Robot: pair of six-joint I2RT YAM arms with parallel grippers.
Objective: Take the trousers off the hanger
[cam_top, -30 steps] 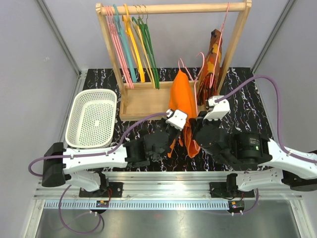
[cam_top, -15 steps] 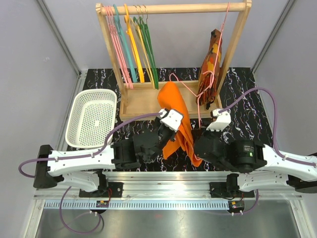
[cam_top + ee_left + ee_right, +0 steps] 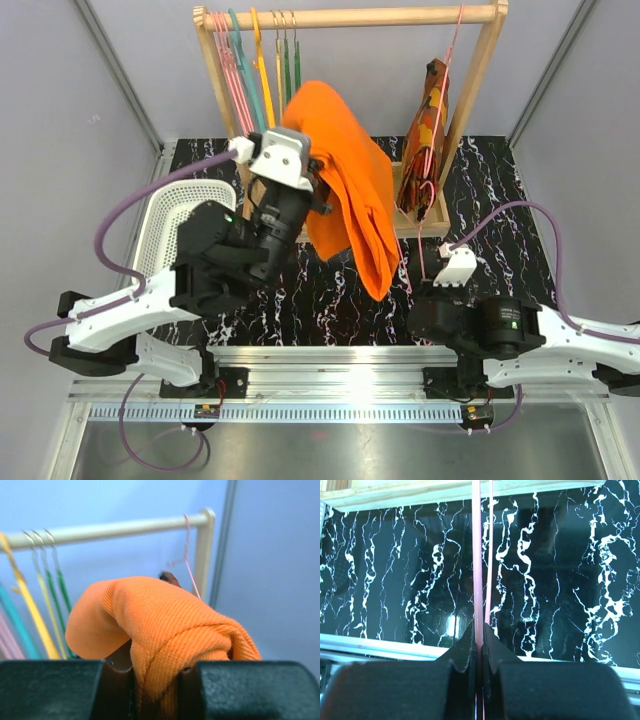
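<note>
Pinched by bunched fold in shut L gripper (image 3: 157, 690), held high centre-left: soft, light, limp trousers (image 3: 350, 190); clamped in R gripper (image 3: 477, 645), low near right: thin wire hanger (image 3: 476, 555).

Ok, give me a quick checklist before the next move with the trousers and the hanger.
1. The left gripper is shut on the trousers: ok.
2. The right gripper is shut on the hanger wire: ok.
3. The trousers are fully free of the hanger: cannot tell, their lower end hangs close to it.
4. The trousers are clear of the wooden rack: cannot tell, the cloth overlaps it from above.
</note>
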